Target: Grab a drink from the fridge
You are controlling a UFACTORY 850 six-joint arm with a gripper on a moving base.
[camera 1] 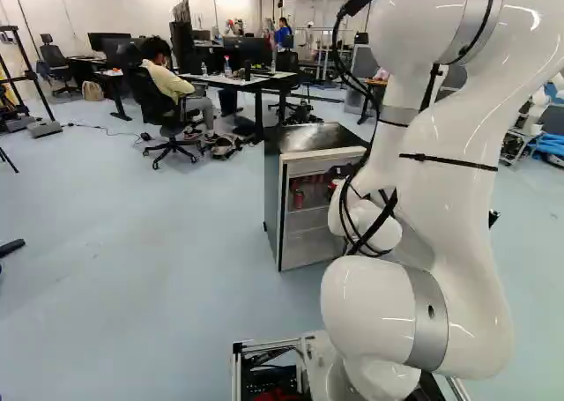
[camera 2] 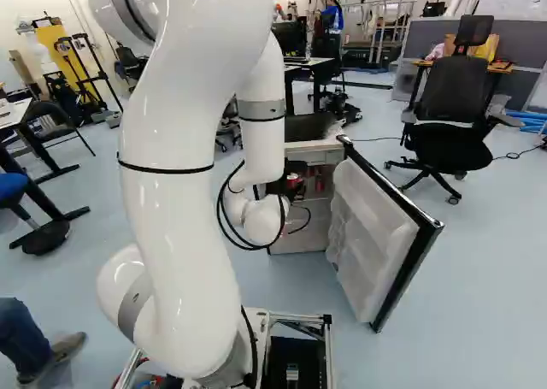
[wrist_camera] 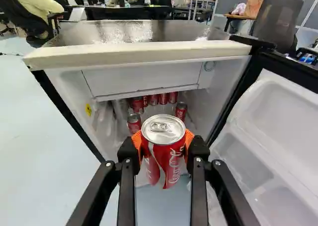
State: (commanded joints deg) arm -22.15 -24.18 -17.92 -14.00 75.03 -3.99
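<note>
In the left base view, the fridge (camera 1: 274, 194) stands ahead of the arm (camera 1: 449, 189), which hides the jaws, so their state cannot be told there. The right base view shows the door (camera 2: 367, 231) swung wide, so the opening-up is done; the jaws are too hidden there to read. In the wrist view, the jaws pinch a red can (wrist_camera: 163, 149) between orange pads (wrist_camera: 190, 138), in front of the cans (wrist_camera: 134, 123) inside. With floor (wrist_camera: 164, 201) visible below it, the held can seems to be at or just outside the opening. The grab looks essentially done; at most, backing clear remains.
</note>
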